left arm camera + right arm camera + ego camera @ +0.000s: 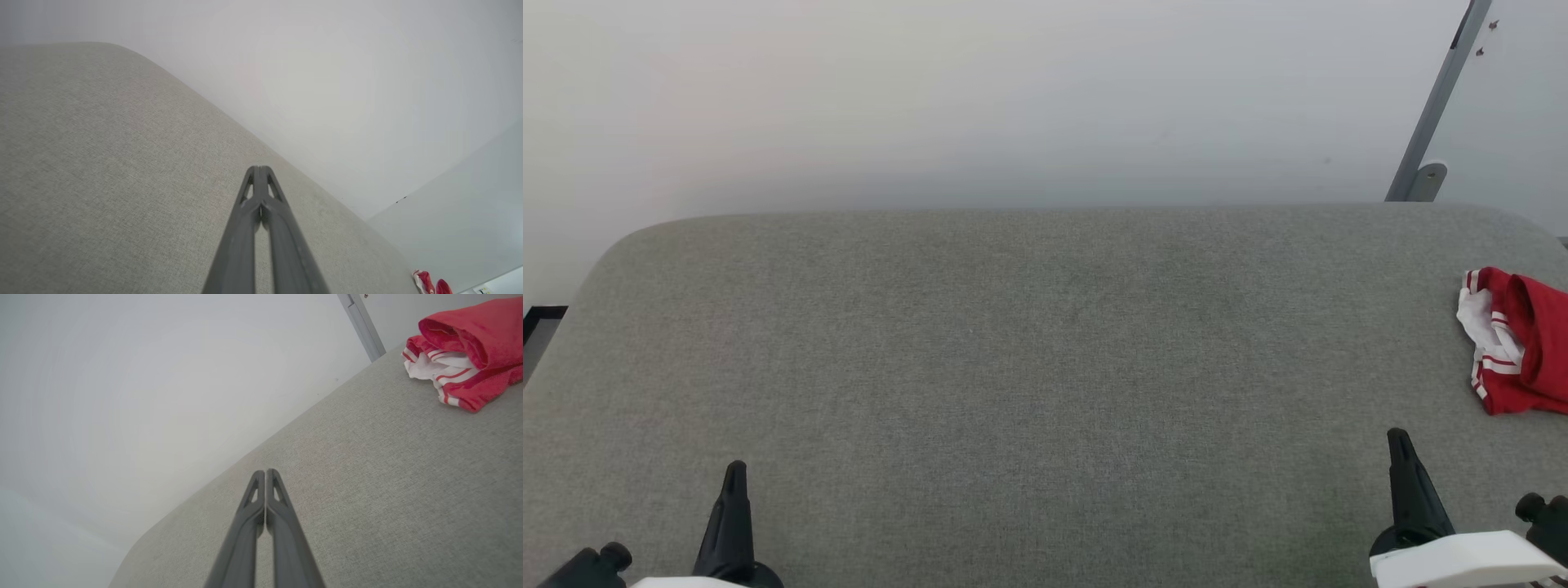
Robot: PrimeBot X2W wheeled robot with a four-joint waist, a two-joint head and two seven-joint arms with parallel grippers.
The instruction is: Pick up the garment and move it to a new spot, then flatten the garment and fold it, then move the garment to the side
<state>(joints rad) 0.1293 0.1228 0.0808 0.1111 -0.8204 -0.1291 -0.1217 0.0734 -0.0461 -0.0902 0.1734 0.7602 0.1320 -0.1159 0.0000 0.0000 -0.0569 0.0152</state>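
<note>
The garment (pixel 1519 339) lies in a folded red bundle with white striped trim at the far right edge of the grey fabric table (pixel 1029 351). It also appears at the upper right of the right wrist view as the garment (pixel 470 351), and as a small red garment (pixel 427 281) far off in the left wrist view. My left gripper (pixel 735 474) hovers at the lower left, shut and empty. My right gripper (pixel 1398 441) is at the lower right, shut and empty, a short way in front of and to the left of the bundle.
A grey metal post (pixel 1437 98) leans against the pale wall behind the table's far right corner. The table's rounded far-left corner (pixel 629 237) drops off to the floor.
</note>
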